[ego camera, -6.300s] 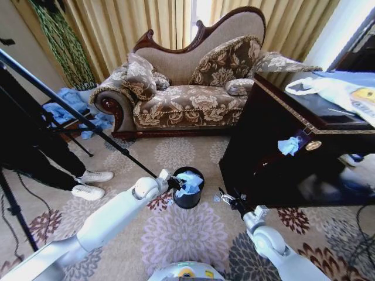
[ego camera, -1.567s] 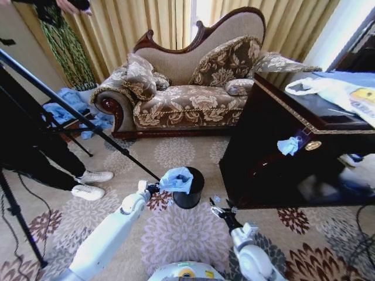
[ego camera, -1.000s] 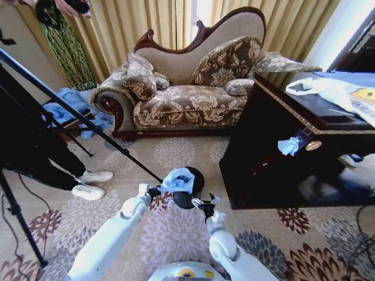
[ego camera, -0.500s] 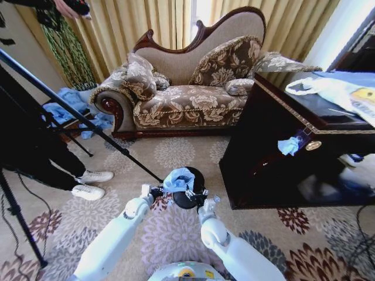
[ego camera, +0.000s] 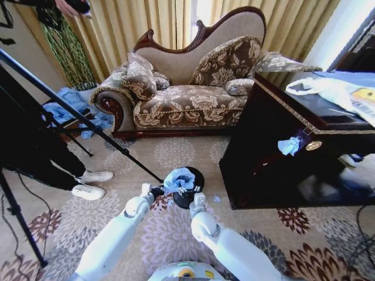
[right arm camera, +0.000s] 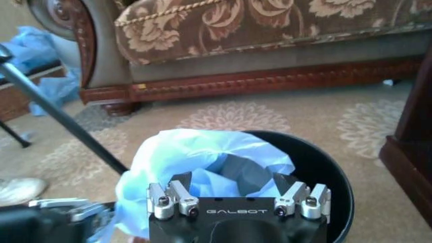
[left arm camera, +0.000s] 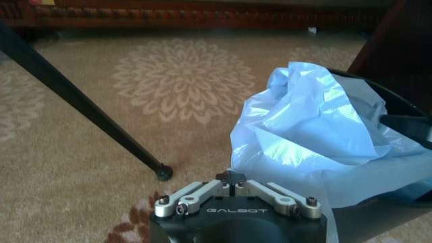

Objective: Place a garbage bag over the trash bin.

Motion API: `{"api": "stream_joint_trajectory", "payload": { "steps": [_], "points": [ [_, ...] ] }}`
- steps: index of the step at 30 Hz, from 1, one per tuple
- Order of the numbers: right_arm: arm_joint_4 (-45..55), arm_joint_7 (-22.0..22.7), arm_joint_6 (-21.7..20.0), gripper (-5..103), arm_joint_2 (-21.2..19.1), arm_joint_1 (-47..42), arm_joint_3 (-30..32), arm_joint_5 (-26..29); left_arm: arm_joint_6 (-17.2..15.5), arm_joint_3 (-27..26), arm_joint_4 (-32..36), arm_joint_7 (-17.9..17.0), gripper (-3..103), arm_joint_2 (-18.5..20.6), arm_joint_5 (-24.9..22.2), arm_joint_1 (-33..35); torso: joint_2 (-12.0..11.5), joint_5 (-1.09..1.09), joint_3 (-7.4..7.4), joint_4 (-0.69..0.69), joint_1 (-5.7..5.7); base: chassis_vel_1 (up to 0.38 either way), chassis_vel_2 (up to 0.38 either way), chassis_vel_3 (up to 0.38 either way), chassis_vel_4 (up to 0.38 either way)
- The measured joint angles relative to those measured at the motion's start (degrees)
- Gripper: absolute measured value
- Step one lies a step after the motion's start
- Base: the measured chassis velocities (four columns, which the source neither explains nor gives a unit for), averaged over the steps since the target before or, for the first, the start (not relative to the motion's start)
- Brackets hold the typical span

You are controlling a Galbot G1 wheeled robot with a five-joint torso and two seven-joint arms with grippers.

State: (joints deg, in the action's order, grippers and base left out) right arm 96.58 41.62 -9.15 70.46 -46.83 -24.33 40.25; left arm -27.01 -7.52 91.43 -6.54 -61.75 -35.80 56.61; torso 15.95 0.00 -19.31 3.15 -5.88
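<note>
Closing on the trash bin [ego camera: 188,188] from its near side, the right gripper [ego camera: 191,192] has swung in from beside the dark cabinet [ego camera: 281,152] over the past second and a half, the head view shows; the left gripper [ego camera: 157,191] stays at the bin's left edge, where it has lowered the garbage bag [ego camera: 179,178] to the rim. The bag is a bunched pale-blue mound over the left half of the opening, not yet spread. From the left wrist, the left gripper [left arm camera: 233,178] has its fingers pinched together on the bag's [left arm camera: 317,136] lower edge, just outside the bin's black rim [left arm camera: 398,101]; a tripod leg [left arm camera: 81,106] stands on the carpet beside it. From the right wrist, the right gripper [right arm camera: 236,186] hangs directly over the bin [right arm camera: 317,167], its fingers spread apart and empty, straddling the bag's [right arm camera: 196,152] crumpled mouth. Both arms now meet at the bin, which suggests the stretching of the bag's mouth over the rim is about to begin.
</note>
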Motion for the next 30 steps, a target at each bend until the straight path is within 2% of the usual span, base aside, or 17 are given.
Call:
{"api": "stream_joint_trajectory", "payload": {
  "steps": [4, 18, 26, 28, 30],
  "points": [
    [-1.13, 2.36, -0.56, 71, 0.77, 1.7, -0.52, 1.4, 0.06, -0.04, 0.26, 0.43, 0, 0.11, -0.05, 0.02, 0.0, 0.0, 0.0, 0.0, 0.0, 0.0, 0.0, 0.0, 0.0],
    [-1.82, 3.52, -1.18, 70, 0.38, 3.83, -3.27, 2.49, 0.34, -0.05, 0.28, 1.45, 0, 0.01, -0.13, 0.1, 0.0, 0.0, 0.0, 0.0, 0.0, 0.0, 0.0, 0.0, 0.0],
    [-4.44, 3.25, -1.01, 70, 1.51, 5.28, -3.99, 1.19, 0.59, -0.18, 0.24, 1.69, 0, -0.33, -0.15, 0.4, 0.0, 0.0, 0.0, 0.0, 0.0, 0.0, 0.0, 0.0, 0.0],
    [-4.77, 3.12, -0.99, 62, 1.2, 5.7, -4.28, 0.94, 0.79, -0.28, 0.29, 1.84, 0, -0.47, -0.12, 0.71, 0.0, 0.0, 0.0, 0.0, 0.0, 0.0, 0.0, 0.0, 0.0],
    [-4.96, 3.07, -1.0, 60, 1.03, 5.86, -4.37, 0.92, 0.89, -0.33, 0.31, 1.97, 0, -0.51, -0.11, 0.8, 0.0, 0.0, 0.0, 0.0, 0.0, 0.0, 0.0, 0.0, 0.0]
  ]
}}
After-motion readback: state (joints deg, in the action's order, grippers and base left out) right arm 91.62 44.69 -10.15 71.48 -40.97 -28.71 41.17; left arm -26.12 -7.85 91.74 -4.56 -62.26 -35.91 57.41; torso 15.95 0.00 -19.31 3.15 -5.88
